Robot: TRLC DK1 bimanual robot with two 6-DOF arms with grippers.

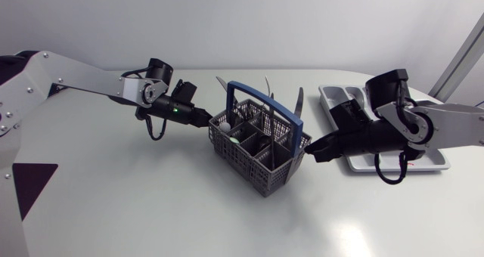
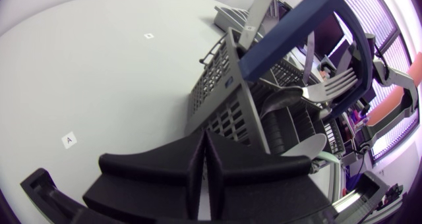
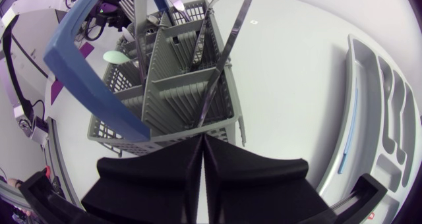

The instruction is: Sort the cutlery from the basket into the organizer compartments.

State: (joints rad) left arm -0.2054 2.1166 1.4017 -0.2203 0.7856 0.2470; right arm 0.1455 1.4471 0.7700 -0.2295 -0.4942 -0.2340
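Observation:
The grey cutlery basket (image 1: 261, 165) with its blue handle (image 1: 249, 86) stands mid-table, and several pieces of cutlery stick up from it. My left gripper (image 1: 204, 120) is shut and empty, its tips against the basket's left wall (image 2: 224, 112). From the other side, my right gripper (image 1: 308, 147) is shut and empty at the basket's right rim (image 3: 191, 128). A fork (image 2: 330, 85) and a pale green spoon (image 3: 115, 56) show inside the basket. A knife (image 3: 234, 33) leans in the compartment just ahead of my right gripper (image 3: 201, 138). The grey organizer (image 1: 336, 98) lies at the right, partly under my right arm.
The organizer's compartments (image 3: 389, 118) lie beside my right gripper, and a thin blue item (image 3: 349, 128) rests in a long one. A small lettered sticker (image 2: 68, 140) marks the table beside my left gripper (image 2: 204, 137). Bare white tabletop spreads in front of the basket.

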